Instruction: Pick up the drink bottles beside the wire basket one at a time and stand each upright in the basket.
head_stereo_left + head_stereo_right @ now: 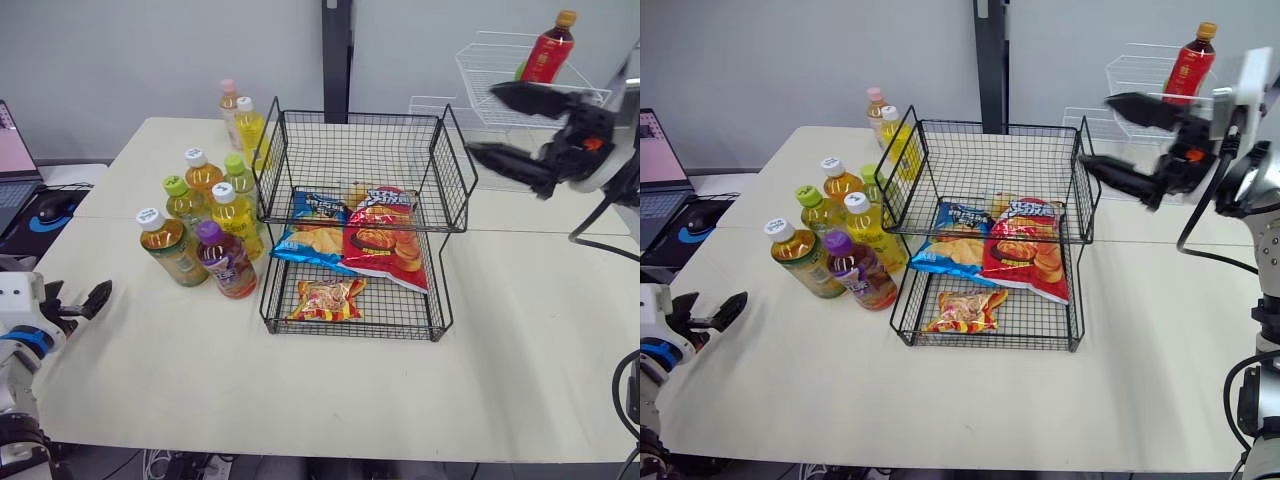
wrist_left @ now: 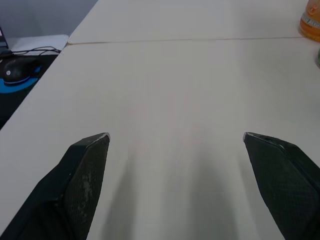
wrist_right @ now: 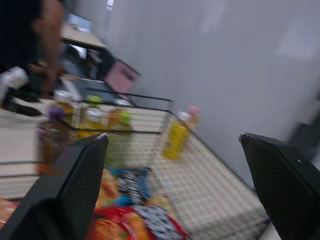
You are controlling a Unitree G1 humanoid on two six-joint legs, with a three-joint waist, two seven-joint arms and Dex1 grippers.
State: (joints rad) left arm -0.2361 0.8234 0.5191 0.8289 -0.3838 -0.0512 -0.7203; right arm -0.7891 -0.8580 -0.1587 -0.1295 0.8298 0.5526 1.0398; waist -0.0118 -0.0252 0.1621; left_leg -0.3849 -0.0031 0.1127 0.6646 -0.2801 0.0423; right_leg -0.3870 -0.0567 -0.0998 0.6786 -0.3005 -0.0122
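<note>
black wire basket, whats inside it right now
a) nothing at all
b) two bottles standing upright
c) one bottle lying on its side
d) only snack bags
d: only snack bags lie in the basket, while the bottles all stand outside it on the table, on the robot's left side of the basket.

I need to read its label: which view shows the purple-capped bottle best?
The left eye view: the purple-capped bottle stands whole and unblocked, seen from above. The right eye view shows much the same; the right wrist view, a partial side glimpse.
</note>
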